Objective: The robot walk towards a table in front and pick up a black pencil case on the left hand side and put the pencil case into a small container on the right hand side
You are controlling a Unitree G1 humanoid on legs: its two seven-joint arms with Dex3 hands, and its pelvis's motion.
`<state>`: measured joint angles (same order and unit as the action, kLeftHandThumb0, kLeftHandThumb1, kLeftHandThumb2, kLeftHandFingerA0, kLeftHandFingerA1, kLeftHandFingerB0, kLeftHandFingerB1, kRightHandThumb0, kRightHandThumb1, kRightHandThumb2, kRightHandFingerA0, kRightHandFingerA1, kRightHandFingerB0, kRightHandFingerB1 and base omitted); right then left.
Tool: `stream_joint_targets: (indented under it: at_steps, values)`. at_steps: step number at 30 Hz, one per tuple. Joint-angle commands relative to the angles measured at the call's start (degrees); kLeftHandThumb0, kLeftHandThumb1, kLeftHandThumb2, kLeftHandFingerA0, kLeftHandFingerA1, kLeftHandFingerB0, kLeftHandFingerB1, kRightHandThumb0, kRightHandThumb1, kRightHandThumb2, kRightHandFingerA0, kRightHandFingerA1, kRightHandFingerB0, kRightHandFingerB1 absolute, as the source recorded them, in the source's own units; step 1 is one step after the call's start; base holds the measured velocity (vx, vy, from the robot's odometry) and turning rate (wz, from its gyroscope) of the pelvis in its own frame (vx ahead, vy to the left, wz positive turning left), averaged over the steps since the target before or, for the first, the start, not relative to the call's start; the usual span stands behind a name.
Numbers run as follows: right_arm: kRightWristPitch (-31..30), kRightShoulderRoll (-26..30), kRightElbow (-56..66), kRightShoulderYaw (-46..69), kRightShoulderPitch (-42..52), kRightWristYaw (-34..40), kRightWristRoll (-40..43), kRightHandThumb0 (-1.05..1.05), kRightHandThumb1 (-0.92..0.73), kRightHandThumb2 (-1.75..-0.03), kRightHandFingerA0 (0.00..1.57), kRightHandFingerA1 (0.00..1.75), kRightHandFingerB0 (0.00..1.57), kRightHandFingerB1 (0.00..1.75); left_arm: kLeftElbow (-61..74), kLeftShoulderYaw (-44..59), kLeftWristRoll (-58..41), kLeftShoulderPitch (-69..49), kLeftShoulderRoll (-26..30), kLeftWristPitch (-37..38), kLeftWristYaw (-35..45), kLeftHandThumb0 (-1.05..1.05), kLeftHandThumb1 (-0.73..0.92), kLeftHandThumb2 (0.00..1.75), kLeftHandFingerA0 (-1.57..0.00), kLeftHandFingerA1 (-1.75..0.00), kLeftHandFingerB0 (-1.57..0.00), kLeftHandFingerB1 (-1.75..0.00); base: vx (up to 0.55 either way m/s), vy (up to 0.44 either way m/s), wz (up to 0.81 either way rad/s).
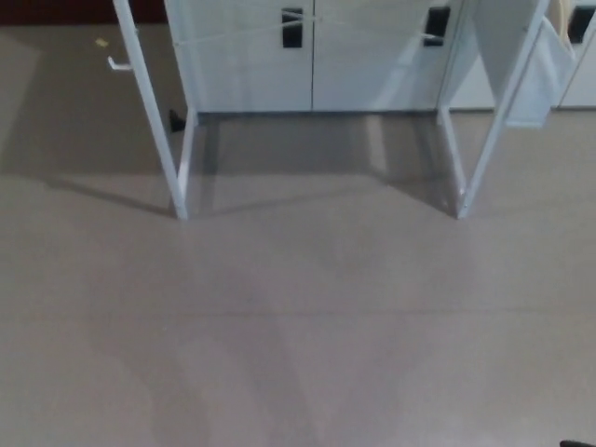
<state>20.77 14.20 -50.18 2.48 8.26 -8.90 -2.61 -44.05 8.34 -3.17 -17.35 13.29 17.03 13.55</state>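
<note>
I was short of the table: only its white legs (149, 107) showed, far across the floor (298, 326). My hands were out of frame, so I couldn't tell their state (case and container unseen too). Approach, pick and place all lay ahead.

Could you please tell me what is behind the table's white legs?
White cabinet doors with black handles stand behind the legs. The tabletop lies above the frame, so nothing on it shows.
</note>
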Motion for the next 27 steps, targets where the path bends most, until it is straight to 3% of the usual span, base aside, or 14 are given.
stream_joint_targets:
  at_steps: [1,19,27]
  values:
    - [0.98,0.85,-0.59,-0.19,0.37,0.30,-0.76,-0.42,-0.64,-0.59,0.47,0.43,0.33,0.36,0.30,-0.17,0.71,-0.56,0.48,0.39,-0.86,-0.38,0.66,0.62,-0.31,-0.33,-0.18,-0.28,0.26,0.116,0.16]
    - [0.87,1.03,-0.82,-0.38,0.64,-0.20,-0.73,-0.41,-0.64,-0.60,0.46,0.43,0.32,0.37,-0.06,-0.86,0.57,-0.44,0.51,0.22,-1.08,-0.39,0.65,0.61,-0.30,-0.35,-0.18,-0.28,0.23,-0.072,0.13]
    - [0.61,1.18,-0.01,-0.97,1.00,-0.04,-1.26,-0.39,-0.64,-0.60,0.46,0.43,0.33,0.37,-0.40,-1.35,1.43,-0.21,0.74,0.06,-1.52,-0.39,0.66,0.62,-0.30,-0.33,-0.18,-0.28,0.24,0.091,-0.07]
